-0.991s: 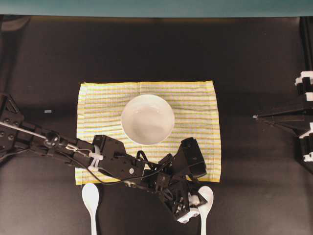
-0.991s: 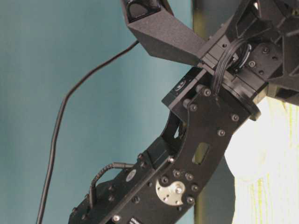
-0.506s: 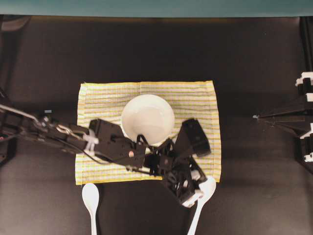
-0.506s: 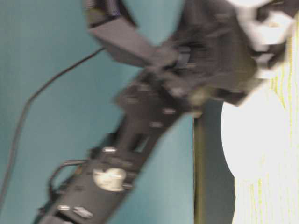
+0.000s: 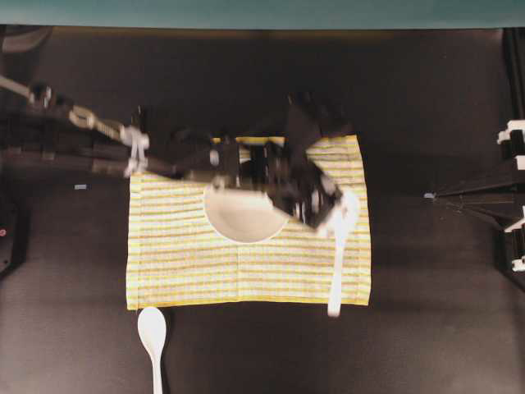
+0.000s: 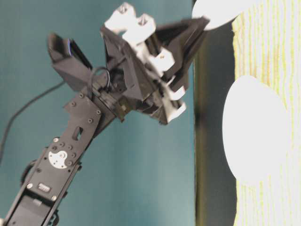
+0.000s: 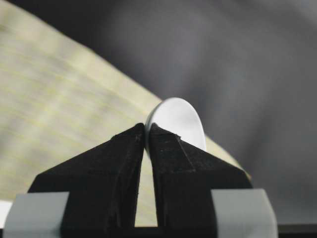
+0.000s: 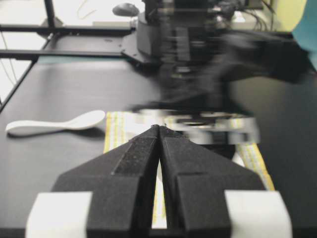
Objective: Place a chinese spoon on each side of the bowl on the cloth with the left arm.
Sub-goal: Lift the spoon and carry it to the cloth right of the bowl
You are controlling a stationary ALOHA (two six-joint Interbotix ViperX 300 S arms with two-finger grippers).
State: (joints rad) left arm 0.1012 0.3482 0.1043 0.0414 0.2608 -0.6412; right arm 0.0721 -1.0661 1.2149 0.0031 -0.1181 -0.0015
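Pinching glossy oval-scooped chinese spoon, left pincer

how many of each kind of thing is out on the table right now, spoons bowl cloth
chinese spoons: 2, one held in the left gripper over the cloth's right part, one on the bare table near the cloth's front left corner
bowl: 1
cloth: 1
total: 4

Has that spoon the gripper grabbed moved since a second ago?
Yes. The chinese spoon has gone from the bare table below the cloth up over its right part, beside the bowl.
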